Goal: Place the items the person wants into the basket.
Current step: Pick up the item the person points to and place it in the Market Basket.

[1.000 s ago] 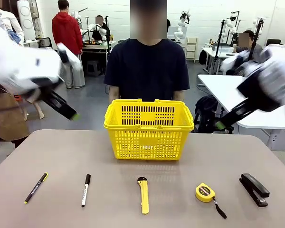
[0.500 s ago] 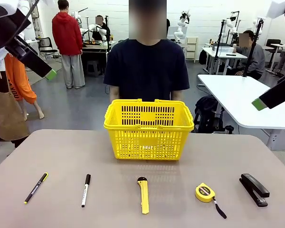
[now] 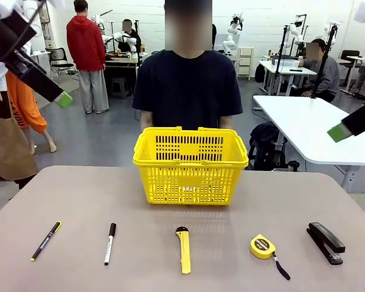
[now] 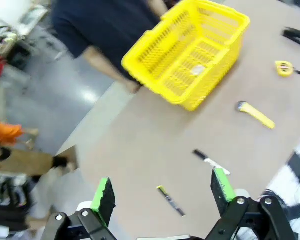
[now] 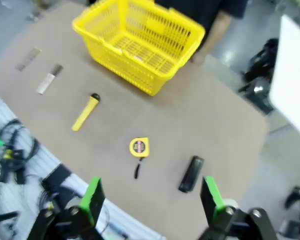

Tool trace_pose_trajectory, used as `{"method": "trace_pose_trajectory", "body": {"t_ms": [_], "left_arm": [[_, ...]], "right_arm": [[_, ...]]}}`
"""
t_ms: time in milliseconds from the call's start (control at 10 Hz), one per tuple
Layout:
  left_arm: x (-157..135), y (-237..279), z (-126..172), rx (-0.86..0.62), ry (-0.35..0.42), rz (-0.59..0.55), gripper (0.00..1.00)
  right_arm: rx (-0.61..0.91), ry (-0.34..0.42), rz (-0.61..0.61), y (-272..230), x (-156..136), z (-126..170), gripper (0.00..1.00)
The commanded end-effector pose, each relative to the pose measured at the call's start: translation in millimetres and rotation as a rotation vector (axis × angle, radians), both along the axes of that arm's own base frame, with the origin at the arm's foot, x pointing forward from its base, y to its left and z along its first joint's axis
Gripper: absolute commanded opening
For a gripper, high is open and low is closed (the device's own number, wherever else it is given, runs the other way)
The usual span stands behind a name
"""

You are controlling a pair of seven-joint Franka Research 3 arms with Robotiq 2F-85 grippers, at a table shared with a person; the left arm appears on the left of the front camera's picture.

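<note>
The yellow basket (image 3: 190, 164) stands mid-table in front of the person (image 3: 188, 85), whose hands are hidden behind it. Along the near edge lie the black pen (image 3: 46, 240), the white marker (image 3: 110, 243) and the yellow utility knife (image 3: 184, 249). Both arms hang high at the sides, far from all of them. A green pad (image 3: 64, 99) of my left gripper shows at upper left, and a pad (image 3: 339, 132) of my right at the right edge. My left gripper (image 4: 161, 178) is open over the pen (image 4: 171, 201) and marker (image 4: 210, 162). My right gripper (image 5: 151, 187) is open high above the table.
A yellow tape measure (image 3: 263, 246) and a black stapler (image 3: 325, 241) lie right of the knife. The tape measure (image 5: 138, 147) and stapler (image 5: 191, 173) sit closest below my right gripper. Bare tabletop (image 3: 79, 194) lies between the row of tools and the basket.
Both arms have swung up and outward from beside the basket to the frame's upper corners, and are still moving. The tools, the basket and the person have not moved.
</note>
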State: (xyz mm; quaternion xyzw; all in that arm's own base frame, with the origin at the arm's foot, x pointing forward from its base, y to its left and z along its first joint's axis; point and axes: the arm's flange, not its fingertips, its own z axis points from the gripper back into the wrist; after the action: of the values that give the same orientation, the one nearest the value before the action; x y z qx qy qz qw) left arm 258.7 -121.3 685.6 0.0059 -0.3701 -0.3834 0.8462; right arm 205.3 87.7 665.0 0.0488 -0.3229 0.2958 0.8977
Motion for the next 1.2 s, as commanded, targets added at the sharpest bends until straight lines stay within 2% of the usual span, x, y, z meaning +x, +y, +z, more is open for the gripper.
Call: {"method": "trace_pose_trajectory", "body": {"t_ms": [0,100,200,300,500,600,800,1000,1100], "left_arm": [[29.3,89.7,7.5,-0.237,0.285,-0.236,1.00],[45.5,134.4,2.7,-0.338,0.356,-0.268,1.00],[52.9,178.8,0.8,-0.464,0.343,-0.255,1.00],[47.7,218.7,-2.6,-0.565,0.299,-0.235,1.00],[38.5,292.7,-1.0,-0.694,0.199,-0.142,1.00],[27.8,318.8,-7.2,-0.741,0.163,-0.101,1.00],[10.0,352.5,-17.6,-0.776,0.161,-0.036,1.00],[-6.2,371.8,-18.6,-0.780,0.146,0.006,1.00],[-11.6,375.5,-19.5,-0.776,0.155,0.012,1.00]], "right_arm": [[0.310,0.269,0.082,-99.9,61.9,0.2,1.00],[0.418,0.371,0.127,-139.4,82.6,-12.9,1.00],[0.530,0.384,0.159,-177.4,94.6,-22.8,1.00],[0.654,0.363,0.218,-213.9,94.1,-26.1,1.00],[0.792,0.272,0.187,-263.6,80.0,-24.7,1.00],[0.806,0.238,0.144,-280.8,70.1,-21.6,1.00],[0.753,0.185,-0.044,-302.9,48.8,-12.1,1.00],[0.688,0.073,-0.089,-313.3,24.0,2.8,1.00],[0.678,0.062,-0.092,-317.5,17.5,6.7,1.00]]}}
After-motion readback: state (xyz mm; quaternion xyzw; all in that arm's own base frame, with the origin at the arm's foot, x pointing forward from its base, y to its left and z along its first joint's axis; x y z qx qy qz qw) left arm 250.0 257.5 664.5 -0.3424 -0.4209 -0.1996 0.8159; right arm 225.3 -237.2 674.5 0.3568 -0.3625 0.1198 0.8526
